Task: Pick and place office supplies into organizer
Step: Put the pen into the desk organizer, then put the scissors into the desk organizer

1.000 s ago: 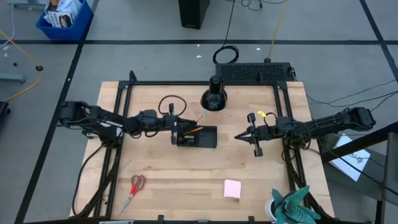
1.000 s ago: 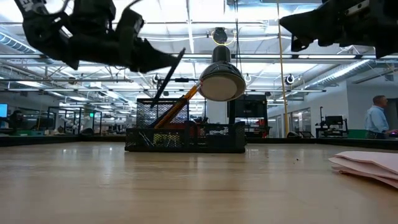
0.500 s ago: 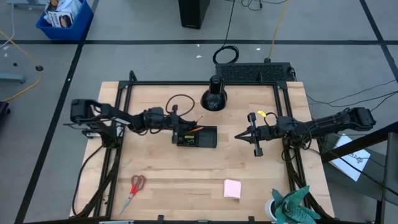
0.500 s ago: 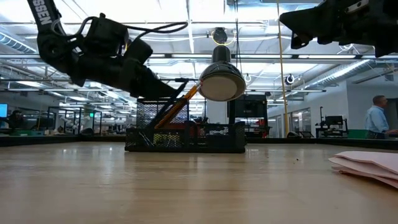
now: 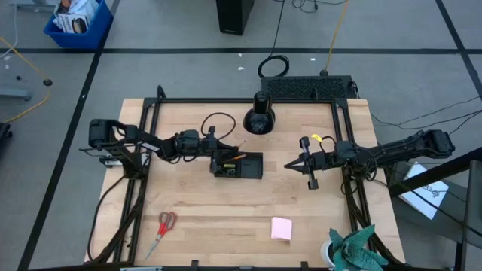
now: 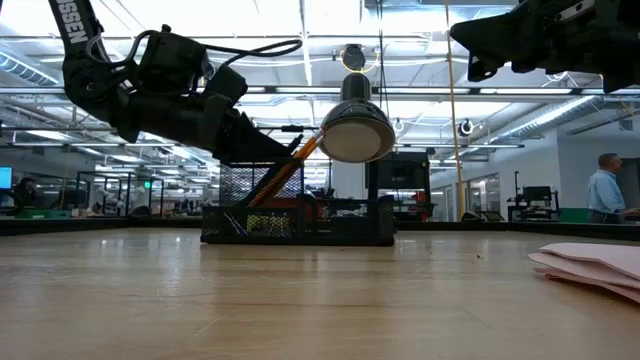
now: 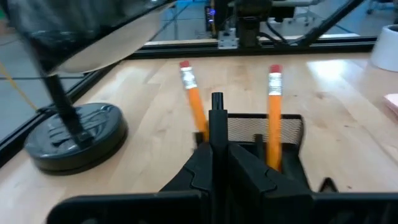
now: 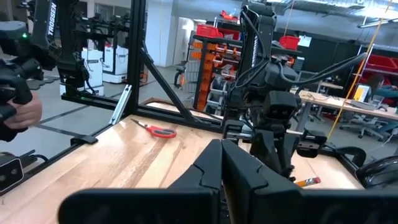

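Left side first: scissors (image 5: 165, 228) lie flat at the near-left of the table (image 5: 226, 218), red handles toward the far end, blades pointing near; not yet picked.

Your left gripper (image 5: 215, 153) sits right over the left, taller end of the organizer (image 5: 248, 167). In the left wrist view its fingers are nearly together, pinching a thin black pen (image 7: 217, 121) between them. The pen's long axis is clearly slanted, tip aimed down into the mesh cup just beyond the fingertips. That is the relation that matters: pen's lower part already inside the tall compartment, so the next move looks like a straight drop or release. This arm is the one at work.

Two orange pencils (image 7: 272, 115) already stand in that cup, leaning, pink erasers up, one on each side of the pen. Risk I'd flag: the pen could snag on them.

The black round-based lamp (image 5: 258, 119) stands just far of the organizer; not part of the job.

Pink sticky-note pad (image 5: 281, 227) lies near-right, flat, well apart from both arms, closer to the right one.

Your right gripper (image 5: 307, 165) hovers right of the organizer, fingers fully together, holding nothing.
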You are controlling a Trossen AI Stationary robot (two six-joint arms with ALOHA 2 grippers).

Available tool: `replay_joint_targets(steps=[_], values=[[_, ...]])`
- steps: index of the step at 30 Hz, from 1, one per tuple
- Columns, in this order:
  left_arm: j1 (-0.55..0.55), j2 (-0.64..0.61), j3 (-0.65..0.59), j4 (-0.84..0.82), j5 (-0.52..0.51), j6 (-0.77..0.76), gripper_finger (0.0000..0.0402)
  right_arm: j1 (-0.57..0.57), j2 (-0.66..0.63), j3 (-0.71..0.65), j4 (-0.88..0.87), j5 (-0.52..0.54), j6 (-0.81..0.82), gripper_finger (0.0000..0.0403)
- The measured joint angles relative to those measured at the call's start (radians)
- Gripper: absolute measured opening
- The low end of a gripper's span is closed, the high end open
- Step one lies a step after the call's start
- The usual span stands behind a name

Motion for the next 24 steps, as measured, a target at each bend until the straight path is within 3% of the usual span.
replay_joint_targets(steps=[5,15,20,24], values=[[0.000,-0.001,0.000,0.000,-0.025,-0.017,0.0060,0.000,0.000,0.000,0.006,0.000,0.002,0.0001],[-0.005,-0.015,-0.003,-0.009,-0.049,-0.050,0.0187,0.000,0.000,0.000,0.006,-0.001,0.028,0.0004],[-0.029,-0.092,-0.003,-0.015,-0.054,-0.057,0.0220,0.000,0.000,0.000,0.006,-0.001,0.028,0.0004],[-0.058,-0.209,0.007,-0.133,-0.079,-0.089,0.0227,0.000,0.000,0.000,0.005,-0.001,0.028,0.0004]])
